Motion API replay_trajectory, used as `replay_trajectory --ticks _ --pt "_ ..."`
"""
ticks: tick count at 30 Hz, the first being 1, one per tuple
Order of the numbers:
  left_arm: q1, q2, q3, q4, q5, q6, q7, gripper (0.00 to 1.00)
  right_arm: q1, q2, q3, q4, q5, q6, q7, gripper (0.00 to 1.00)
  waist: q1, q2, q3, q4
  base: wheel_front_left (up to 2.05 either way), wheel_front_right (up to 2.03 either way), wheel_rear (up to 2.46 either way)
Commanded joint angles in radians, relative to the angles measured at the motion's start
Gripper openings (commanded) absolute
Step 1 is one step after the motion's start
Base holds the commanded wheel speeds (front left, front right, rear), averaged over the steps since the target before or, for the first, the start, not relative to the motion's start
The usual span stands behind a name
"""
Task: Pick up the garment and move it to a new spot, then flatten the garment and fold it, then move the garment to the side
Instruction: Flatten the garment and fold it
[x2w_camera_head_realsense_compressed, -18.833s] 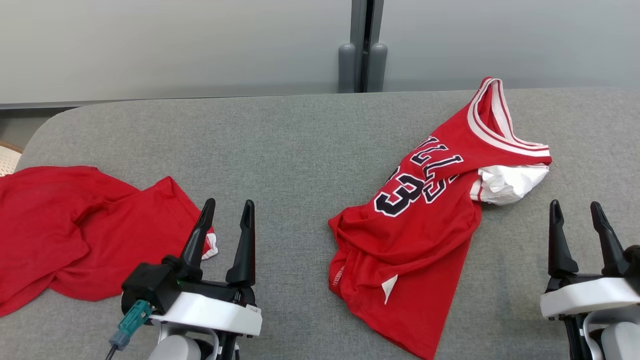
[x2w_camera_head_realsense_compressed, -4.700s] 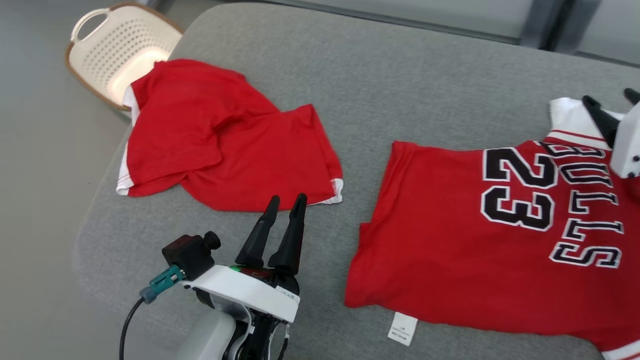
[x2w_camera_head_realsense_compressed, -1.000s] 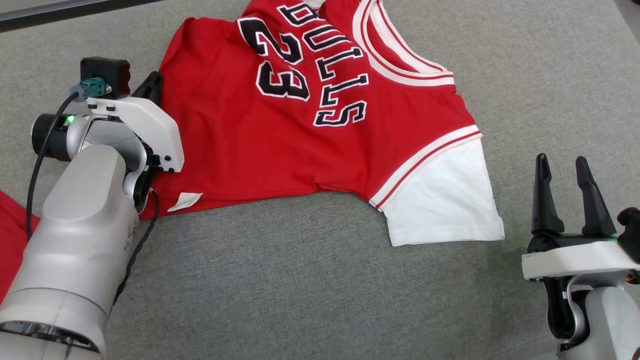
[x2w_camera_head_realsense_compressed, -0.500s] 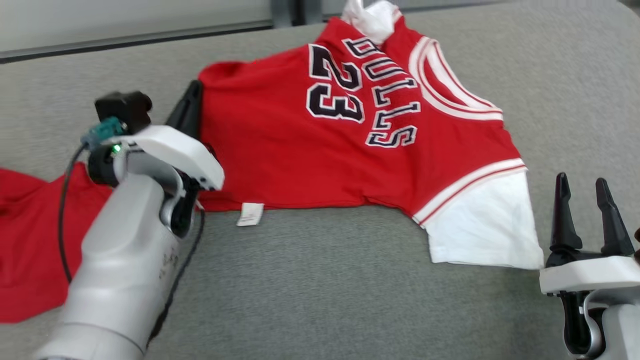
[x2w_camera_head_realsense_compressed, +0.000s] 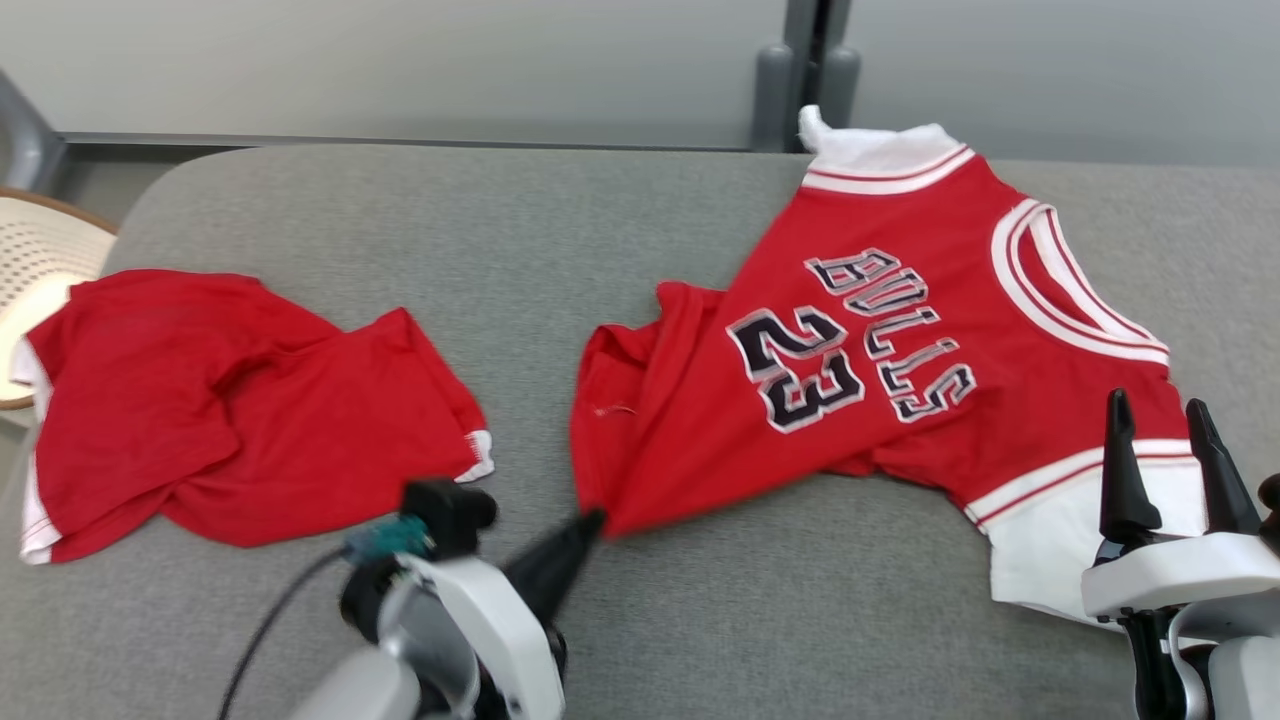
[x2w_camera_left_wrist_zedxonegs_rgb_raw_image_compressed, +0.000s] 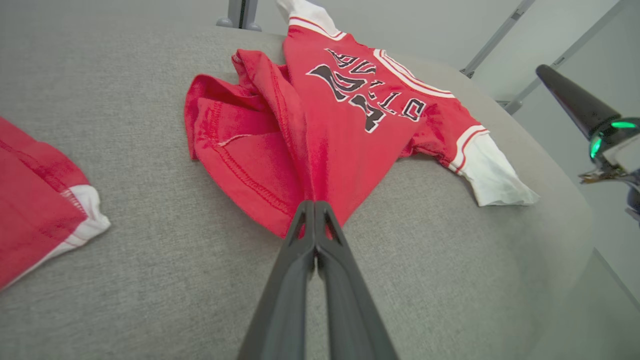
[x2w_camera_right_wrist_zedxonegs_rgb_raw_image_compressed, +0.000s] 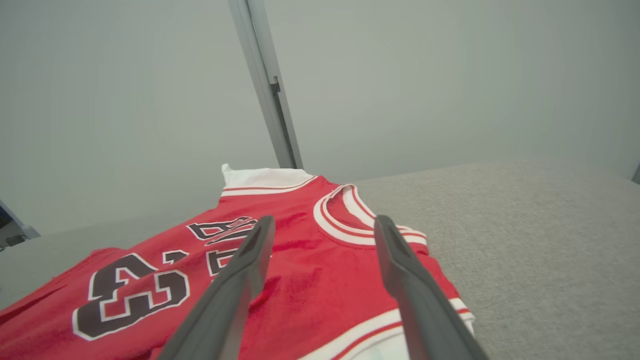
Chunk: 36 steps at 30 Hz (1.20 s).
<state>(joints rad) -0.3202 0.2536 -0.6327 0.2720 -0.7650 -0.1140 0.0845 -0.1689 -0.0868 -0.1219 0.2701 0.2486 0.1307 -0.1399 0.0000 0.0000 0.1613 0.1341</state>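
The garment is a red jersey with white sleeves and "BULLS 23" in black, lying right of centre on the grey table. My left gripper is shut on the near corner of its hem, and the cloth stretches from that point into folds. The left wrist view has the gripper pinching the red hem of the garment. My right gripper stands open at the lower right, over the near white sleeve, holding nothing. In the right wrist view its gripper spreads above the garment.
A second red garment lies crumpled on the table's left part, also seen as a red cloth in the left wrist view. A cream basket stands off the left edge. A grey wall with a post rises behind the table.
The head camera has swung, so the whole picture shifted. My left gripper has drawn the hem corner toward the near edge, bunching the jersey's lower part. The right gripper stays open.
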Motion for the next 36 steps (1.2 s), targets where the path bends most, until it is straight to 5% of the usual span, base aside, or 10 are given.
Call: replay_trajectory --ticks 1,5,6,7,8,16,20,27,36 --pt "0.056 0.019 -0.031 -0.066 -0.004 0.009 0.046 0.0 0.008 -0.001 0.0 -0.003 -0.004 0.0 0.009 1.0 0.0 0.0 -0.035 0.047 0.0 0.0 0.0" --pt "0.122 0.058 -0.091 -0.171 0.004 0.023 0.13 0.0 0.004 0.003 0.002 -0.005 -0.012 0.0 0.026 1.0 0.0 0.0 -0.048 0.069 0.0 0.0 0.0" --pt "0.128 0.061 -0.096 -0.186 0.014 0.032 0.135 0.18 0.003 0.004 0.005 -0.007 -0.013 0.0 0.027 1.0 0.0 0.0 -0.05 0.071 0.0 0.0 0.0" --pt "0.133 0.063 -0.096 -0.196 0.022 0.046 0.132 0.71 0.002 0.004 0.008 -0.008 -0.014 0.0 0.033 1.0 0.0 0.0 -0.051 0.073 0.0 0.0 0.0" --pt "0.133 0.065 -0.093 -0.202 0.032 0.058 0.126 1.0 0.001 0.004 0.011 -0.01 -0.014 0.0 0.035 1.0 0.0 0.0 -0.053 0.073 0.0 0.0 0.0" --pt "0.101 0.066 -0.003 -0.239 0.022 0.121 0.056 1.0 0.002 -0.005 0.02 -0.024 -0.01 0.0 0.034 1.0 0.0 0.0 -0.053 0.055 0.0 0.0 0.0" --pt "0.073 0.038 0.111 -0.256 0.014 0.17 -0.081 1.0 0.004 -0.01 0.042 -0.05 0.011 0.0 0.004 1.0 0.0 0.0 -0.053 0.039 0.0 0.0 0.0" --pt "0.06 -0.037 0.24 -0.203 -0.002 0.187 -0.31 1.0 0.014 -0.019 0.088 -0.083 0.031 0.0 -0.039 1.0 0.0 0.0 -0.045 -0.003 0.0 0.0 0.0" --pt "-0.05 -0.059 0.173 -0.021 0.114 0.192 -0.289 1.0 -0.012 -0.024 0.105 -0.118 0.012 0.0 -0.032 1.0 0.0 0.0 0.031 -0.074 0.0 0.0 0.0"
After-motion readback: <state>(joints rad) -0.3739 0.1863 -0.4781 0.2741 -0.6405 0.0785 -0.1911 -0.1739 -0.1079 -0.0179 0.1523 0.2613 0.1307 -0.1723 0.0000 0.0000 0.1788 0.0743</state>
